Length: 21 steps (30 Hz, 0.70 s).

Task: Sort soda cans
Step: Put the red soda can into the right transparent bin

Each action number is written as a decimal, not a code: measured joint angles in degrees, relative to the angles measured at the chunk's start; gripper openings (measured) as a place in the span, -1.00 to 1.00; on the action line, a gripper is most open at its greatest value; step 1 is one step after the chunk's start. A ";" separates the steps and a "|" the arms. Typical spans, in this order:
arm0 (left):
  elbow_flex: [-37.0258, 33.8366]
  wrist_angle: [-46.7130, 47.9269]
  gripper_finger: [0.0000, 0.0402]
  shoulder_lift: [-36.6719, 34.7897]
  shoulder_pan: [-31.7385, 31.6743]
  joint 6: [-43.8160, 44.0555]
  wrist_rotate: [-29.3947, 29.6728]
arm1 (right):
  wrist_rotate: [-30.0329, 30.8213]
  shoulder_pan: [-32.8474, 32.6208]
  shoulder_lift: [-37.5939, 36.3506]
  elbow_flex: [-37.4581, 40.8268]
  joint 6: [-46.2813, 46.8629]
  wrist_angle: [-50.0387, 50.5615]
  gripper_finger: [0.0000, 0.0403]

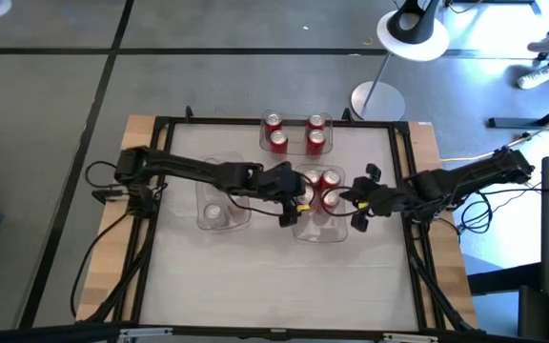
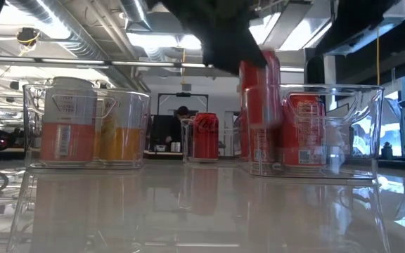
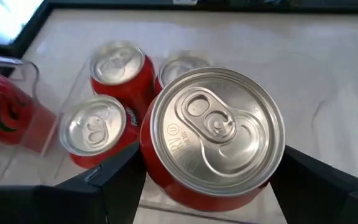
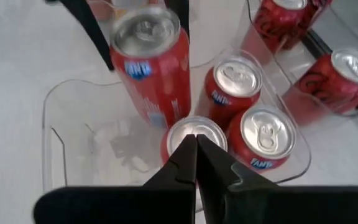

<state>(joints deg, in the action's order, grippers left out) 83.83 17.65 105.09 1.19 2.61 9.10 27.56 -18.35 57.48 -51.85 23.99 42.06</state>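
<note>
My left gripper (image 1: 298, 202) reaches in from the table's left and is shut on a red soda can (image 3: 219, 134) over the clear middle bin (image 1: 305, 233). Three more red cans (image 4: 238, 78) stand upright in that bin. My right gripper (image 4: 196, 155) is shut with nothing between its fingers and hovers at the bin's right side (image 1: 358, 208). A far bin (image 1: 294, 151) holds several red cans (image 1: 276, 141). A left bin (image 2: 86, 126) holds pale-and-orange cans (image 2: 67, 126). My left gripper pinches the red can's side wall (image 3: 160, 180) between its two fingers (image 3: 104, 186), one on each opposite side, just below the silver top. The fingers slant down from the table's left. The can stands upright with its lower part (image 4: 160, 115) inside the bin; whether its bottom rests there I cannot tell.
The three clear bins stand close together at the table's middle and far side. A black frame (image 1: 151, 229) runs around the white tabletop (image 1: 274, 286). Bare tabletop lies toward the near edge. A lamp base (image 1: 377, 100) stands beyond the far edge.
</note>
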 joint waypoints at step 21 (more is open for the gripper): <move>0.13 -4.10 0.55 9.23 -1.36 1.52 0.15 | -0.08 0.00 0.04 8.49 4.21 -8.89 -0.97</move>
<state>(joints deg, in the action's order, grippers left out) 83.96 13.56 114.32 -0.17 4.13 9.25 27.47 -18.35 57.52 -43.35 28.20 33.18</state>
